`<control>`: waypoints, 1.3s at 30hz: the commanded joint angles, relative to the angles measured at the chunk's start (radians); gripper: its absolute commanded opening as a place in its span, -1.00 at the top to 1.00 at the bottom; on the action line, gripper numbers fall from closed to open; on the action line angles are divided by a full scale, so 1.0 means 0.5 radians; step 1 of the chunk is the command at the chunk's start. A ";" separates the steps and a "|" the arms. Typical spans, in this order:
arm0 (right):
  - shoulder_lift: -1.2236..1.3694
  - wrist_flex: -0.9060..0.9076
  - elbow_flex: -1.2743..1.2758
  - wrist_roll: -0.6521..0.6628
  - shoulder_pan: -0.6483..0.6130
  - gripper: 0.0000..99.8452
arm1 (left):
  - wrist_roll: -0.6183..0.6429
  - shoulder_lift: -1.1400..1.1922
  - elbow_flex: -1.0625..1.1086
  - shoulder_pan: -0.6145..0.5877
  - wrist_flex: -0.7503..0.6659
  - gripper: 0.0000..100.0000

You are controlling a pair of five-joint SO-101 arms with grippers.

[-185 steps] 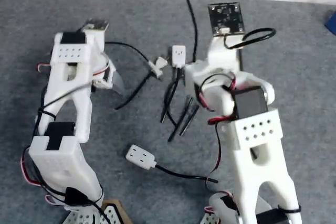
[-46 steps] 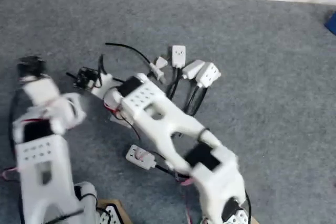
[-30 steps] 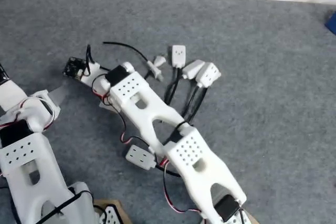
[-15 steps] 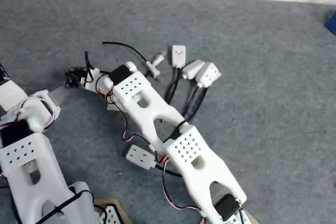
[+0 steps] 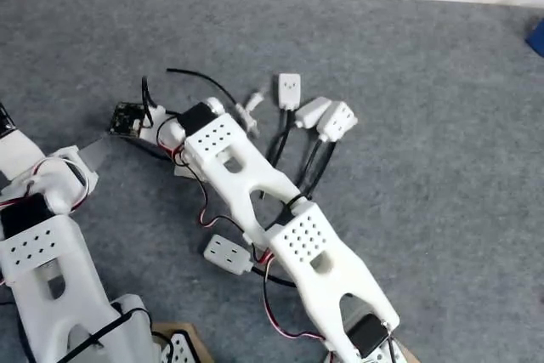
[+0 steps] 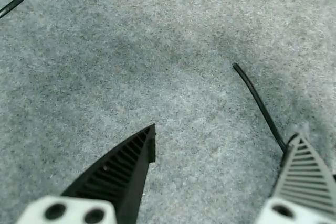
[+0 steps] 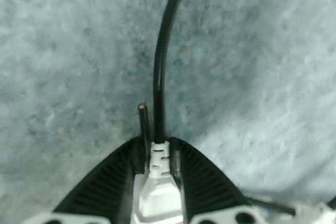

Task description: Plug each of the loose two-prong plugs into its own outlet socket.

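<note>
**A:** What's biggest here?

**B:** The grey desk (image 5: 450,210), then two white arms. The right arm (image 5: 255,180) lies long and low, slanting from the near edge across the middle toward the far left. The left arm (image 5: 47,248) is folded up at the near left corner, with its wrist turned toward the right arm's wrist.

**A:** How many sockets?

**B:** Three that I can count. The far socket (image 5: 289,91) sits farthest back. The right socket (image 5: 338,121) is just beside it to the right. The near socket (image 5: 228,254) lies apart from those two, close against the right arm's lower link. A tapered white piece (image 5: 311,110) touches the right socket, but I cannot tell whether it is pushed in.

**A:** And plugs?

**B:** Two for certain. The loose plug (image 5: 252,104) lies just left of the far socket, near the right arm's wrist. The held plug (image 7: 156,198) is in the right gripper (image 7: 156,144).

**A:** Gripped firmly?

**B:** Yes, the fingers are clenched on both sides of it, close over the desk and left of the socket group. Its black cord (image 7: 164,40) runs straight out from the fingertips.

**A:** The other gripper?

**B:** The left gripper (image 6: 224,132) is released, with its jaws spread wide above the desk. A cord end (image 6: 258,103) lies between the fingertips, nearer one of them.
</note>
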 commanded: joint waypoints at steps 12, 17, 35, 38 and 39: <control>-0.216 0.686 -0.133 -0.064 0.081 0.99 | 0.015 0.011 -0.054 0.063 -0.028 0.25; -0.032 0.437 -0.005 -0.025 0.115 0.99 | 0.015 0.011 -0.054 0.063 -0.028 0.25; 0.124 0.321 -0.345 -0.123 0.020 0.46 | 0.015 0.011 -0.054 0.063 -0.028 0.25; 0.109 0.302 -0.345 -0.120 0.041 0.46 | 0.015 0.011 -0.054 0.063 -0.028 0.25; 0.106 0.290 -0.345 -0.120 0.048 0.46 | 0.015 0.011 -0.054 0.063 -0.028 0.25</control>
